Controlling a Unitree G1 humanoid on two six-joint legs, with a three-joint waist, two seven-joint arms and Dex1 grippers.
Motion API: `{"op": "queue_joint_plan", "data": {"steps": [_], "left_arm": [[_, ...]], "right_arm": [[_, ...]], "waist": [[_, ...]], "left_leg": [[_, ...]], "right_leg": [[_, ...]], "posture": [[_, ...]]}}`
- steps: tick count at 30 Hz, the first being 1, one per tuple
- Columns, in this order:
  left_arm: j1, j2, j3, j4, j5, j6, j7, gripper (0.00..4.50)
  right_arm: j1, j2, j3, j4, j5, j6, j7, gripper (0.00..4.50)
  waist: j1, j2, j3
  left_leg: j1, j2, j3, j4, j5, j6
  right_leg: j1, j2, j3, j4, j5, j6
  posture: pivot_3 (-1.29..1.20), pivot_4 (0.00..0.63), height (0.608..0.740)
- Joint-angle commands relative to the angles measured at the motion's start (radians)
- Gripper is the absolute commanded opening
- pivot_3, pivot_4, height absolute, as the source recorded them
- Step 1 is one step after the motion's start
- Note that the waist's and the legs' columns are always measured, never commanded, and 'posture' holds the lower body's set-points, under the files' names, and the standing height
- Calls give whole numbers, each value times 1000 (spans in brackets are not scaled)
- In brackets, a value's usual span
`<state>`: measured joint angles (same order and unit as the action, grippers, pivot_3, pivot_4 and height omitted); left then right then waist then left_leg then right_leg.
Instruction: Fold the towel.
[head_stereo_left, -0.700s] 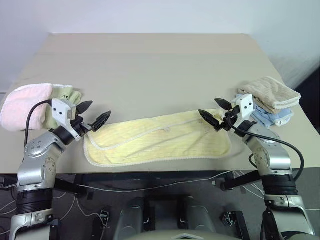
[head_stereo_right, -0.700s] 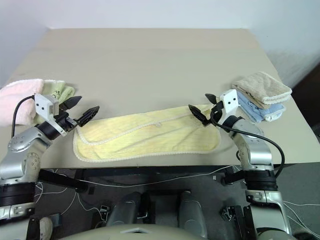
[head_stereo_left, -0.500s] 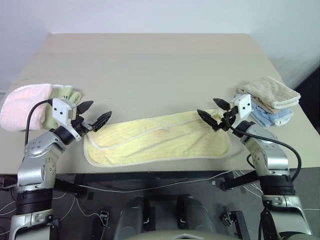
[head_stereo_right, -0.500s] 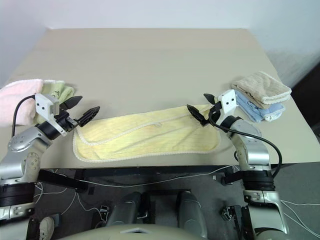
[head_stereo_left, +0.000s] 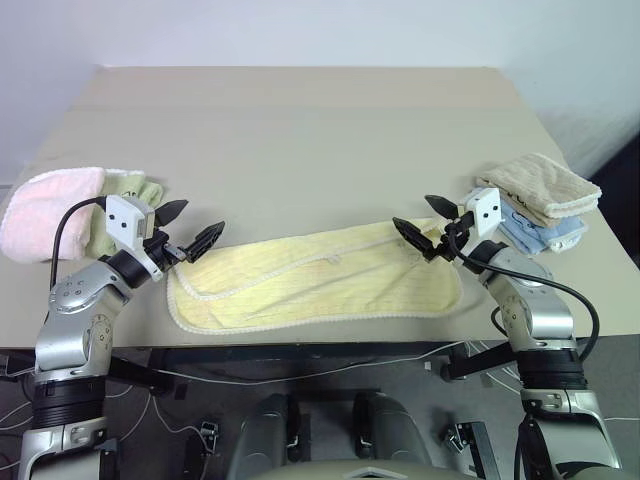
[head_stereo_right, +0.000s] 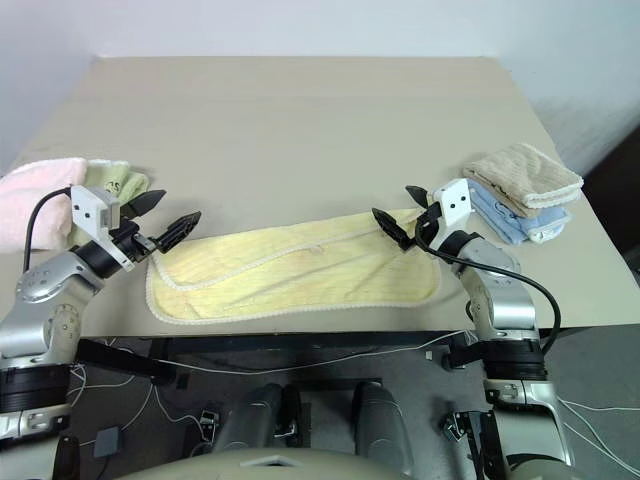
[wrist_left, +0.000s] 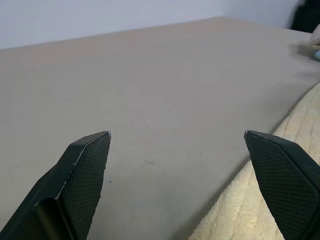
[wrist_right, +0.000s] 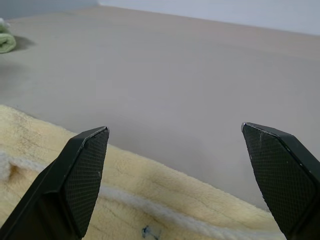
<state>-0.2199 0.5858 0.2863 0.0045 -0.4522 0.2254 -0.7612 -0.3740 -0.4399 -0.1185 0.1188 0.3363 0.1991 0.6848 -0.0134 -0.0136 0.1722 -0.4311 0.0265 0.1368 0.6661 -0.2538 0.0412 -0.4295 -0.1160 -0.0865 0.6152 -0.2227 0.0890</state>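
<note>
Yellow towel (head_stereo_left: 315, 280) flat | between 2 open pincers, seemingly untouched

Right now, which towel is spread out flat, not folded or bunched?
The pale yellow towel, lying long between both grippers at the table's near edge; the others sit folded or bunched at the sides.

Soft, even light is falling from overhead.
Faint shadows are lying under the left gripper (head_stereo_left: 190, 227); nothing is glaring or blurring.
</note>
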Motion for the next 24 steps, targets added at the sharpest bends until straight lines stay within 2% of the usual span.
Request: {"op": "queue_joint_plan", "data": {"steps": [1, 5, 9, 14, 18, 24], "left_arm": [[-20, -4, -15, 7, 18, -33, -3, 4500], [-12, 20, -9, -15, 13, -27, -21, 4500], [26, 94, 14, 4, 23, -46, -89, 4500], [27, 215, -21, 97, 98, -188, -229, 4500], [15, 339, -61, 190, 101, -283, -463, 4500], [-9, 381, -153, 230, 132, -362, -634, 4500]], "right_arm": [[-3, 5, -11, -24, 5, -29, 0, 4460], [-17, 13, -2, -6, 5, -28, 7, 4460], [-30, 36, 10, 16, -5, -41, 1, 4460], [-30, 55, 18, 26, -9, -47, 4, 4460], [-36, 66, 19, 40, -13, -57, 1, 4460], [-2, 81, 10, -1, -6, -53, -24, 4460]], "waist": [[0, 0, 0], [-2, 0, 0], [-5, 0, 0], [-2, 1, 1], [-2, 1, 1], [-4, 2, 1]], "left_leg": [[0, 0, 0, 0, 0, 0], [0, 0, 0, 0, 0, 0], [0, 1, 0, 0, 0, 0], [0, 0, 0, -1, 0, -1], [-1, 0, 1, -1, -2, -3], [-2, 0, 1, -2, -2, -4]], "right_leg": [[0, 0, 0, 0, 0, 0], [0, 0, 0, 0, 0, 0], [0, 1, 0, 0, 0, 0], [-1, 0, 0, 0, 0, 0], [-3, -1, 0, 0, -1, -2], [-4, -2, 1, 0, -2, -3]], "posture": [[0, 150, 740], [0, 150, 740], [0, 150, 740], [0, 150, 740], [0, 150, 740], [0, 150, 740]]}}
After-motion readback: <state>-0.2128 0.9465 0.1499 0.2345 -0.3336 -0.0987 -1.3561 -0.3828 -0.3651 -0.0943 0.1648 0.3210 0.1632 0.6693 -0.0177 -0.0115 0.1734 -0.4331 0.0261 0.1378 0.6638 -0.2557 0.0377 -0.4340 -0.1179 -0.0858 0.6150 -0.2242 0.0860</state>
